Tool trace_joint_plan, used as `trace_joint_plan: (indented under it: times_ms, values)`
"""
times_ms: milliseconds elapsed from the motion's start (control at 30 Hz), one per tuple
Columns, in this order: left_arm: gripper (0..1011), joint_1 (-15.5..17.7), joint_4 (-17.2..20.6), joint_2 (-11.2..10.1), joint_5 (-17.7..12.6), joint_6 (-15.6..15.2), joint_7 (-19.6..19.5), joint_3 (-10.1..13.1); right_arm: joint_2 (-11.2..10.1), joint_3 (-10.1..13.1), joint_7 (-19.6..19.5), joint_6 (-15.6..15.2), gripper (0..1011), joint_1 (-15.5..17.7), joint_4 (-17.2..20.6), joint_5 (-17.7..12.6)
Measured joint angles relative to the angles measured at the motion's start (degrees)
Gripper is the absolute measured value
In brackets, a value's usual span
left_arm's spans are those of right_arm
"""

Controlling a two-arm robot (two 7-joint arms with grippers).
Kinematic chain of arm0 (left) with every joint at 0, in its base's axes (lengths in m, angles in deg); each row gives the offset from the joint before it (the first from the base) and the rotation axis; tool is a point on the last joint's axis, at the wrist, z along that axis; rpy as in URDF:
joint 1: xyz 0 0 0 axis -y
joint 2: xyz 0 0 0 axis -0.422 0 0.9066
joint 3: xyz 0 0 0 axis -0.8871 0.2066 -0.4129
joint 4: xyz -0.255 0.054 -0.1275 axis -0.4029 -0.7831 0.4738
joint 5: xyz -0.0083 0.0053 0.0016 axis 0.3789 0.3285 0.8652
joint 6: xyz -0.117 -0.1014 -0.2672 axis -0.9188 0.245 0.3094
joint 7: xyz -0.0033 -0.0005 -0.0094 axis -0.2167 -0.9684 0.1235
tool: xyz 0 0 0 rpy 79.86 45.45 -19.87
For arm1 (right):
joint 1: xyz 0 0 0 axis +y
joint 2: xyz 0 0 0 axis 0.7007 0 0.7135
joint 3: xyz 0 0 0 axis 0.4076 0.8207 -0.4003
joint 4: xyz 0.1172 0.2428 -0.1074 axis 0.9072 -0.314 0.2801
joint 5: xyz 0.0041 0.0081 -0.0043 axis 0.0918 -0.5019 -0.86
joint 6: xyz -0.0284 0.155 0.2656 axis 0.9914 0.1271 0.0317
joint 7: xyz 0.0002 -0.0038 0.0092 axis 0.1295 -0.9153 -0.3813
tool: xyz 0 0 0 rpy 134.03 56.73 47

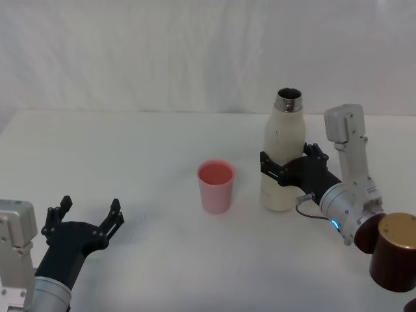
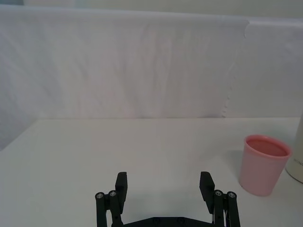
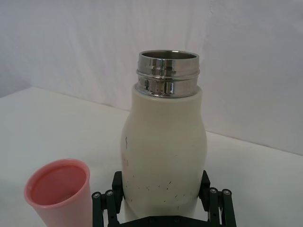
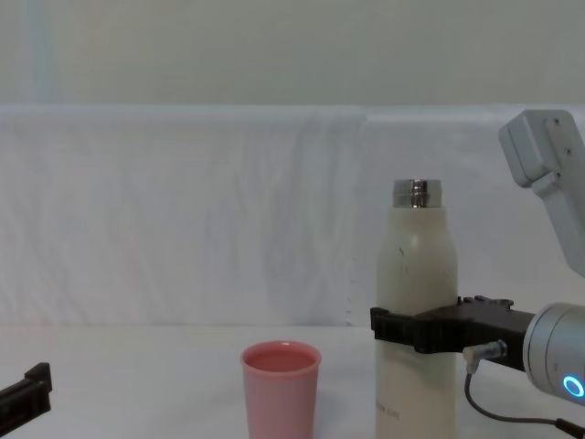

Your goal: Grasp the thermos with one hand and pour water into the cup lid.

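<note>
Two arms: both are seen over a white surface (image 1: 130,136), the right one at work, the left one idle.
Right gripper (image 1: 287,162): it is clamped around the middle of the thermos, one black finger (image 4: 399,327) laid across the bottle's front in the chest view; in the right wrist view the fingers are pressed to both sides of the lower body.
Thermos (image 1: 283,153): it is stood upright on the surface, right of centre, with its cream body scuffed by small dark flecks. The steel neck (image 3: 168,73) is uncapped and its mouth is left open.
Cup lid (image 1: 216,186): the pink cup is stood upright on the surface just to the left of the thermos, near it but apart, with its opening upward. Whether anything is held inside cannot be told.
Left gripper (image 1: 88,218): it is parked low at the near left of the surface, well apart from the cup lid, with its fingers (image 2: 121,183) spread wide and nothing between them.
Brown cylinder (image 1: 396,252): a dark part with a gold-coloured top is seen at the near right edge, beside the right arm's wrist.
Backdrop (image 4: 183,210): a white cloth is hung behind the surface.
</note>
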Motion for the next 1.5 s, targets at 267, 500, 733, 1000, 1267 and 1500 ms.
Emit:
trace_joint_plan:
  times_ms: [267, 500, 733, 1000, 1267, 1500]
  values:
    - [1001, 0.0, 0.0, 0.0, 0.0, 0.0, 0.0, 0.0, -0.38, -0.28, -0.36, 0.26, 951, 0.01, -0.09, -0.75]
    - [1001, 0.0, 0.0, 0.0, 0.0, 0.0, 0.0, 0.0, -0.65, -0.48, -0.63, 0.6, 951, 0.17, -0.08, -1.26]
    - [1001, 0.0, 0.0, 0.0, 0.0, 0.0, 0.0, 0.0, -1.04, -0.76, -0.66, 0.95, 951, 0.34, -0.07, -1.65]
    - [1001, 0.0, 0.0, 0.0, 0.0, 0.0, 0.0, 0.0, -1.12, -0.83, -0.59, 1.05, 951, 0.38, -0.07, -1.76]
    - [1001, 0.0, 0.0, 0.0, 0.0, 0.0, 0.0, 0.0, -1.08, -0.79, -0.56, 1.01, 947, 0.4, -0.04, -1.74]
    - [1001, 0.0, 0.0, 0.0, 0.0, 0.0, 0.0, 0.0, -1.06, -0.77, -0.5, 0.96, 1003, 0.4, -0.02, -1.72]
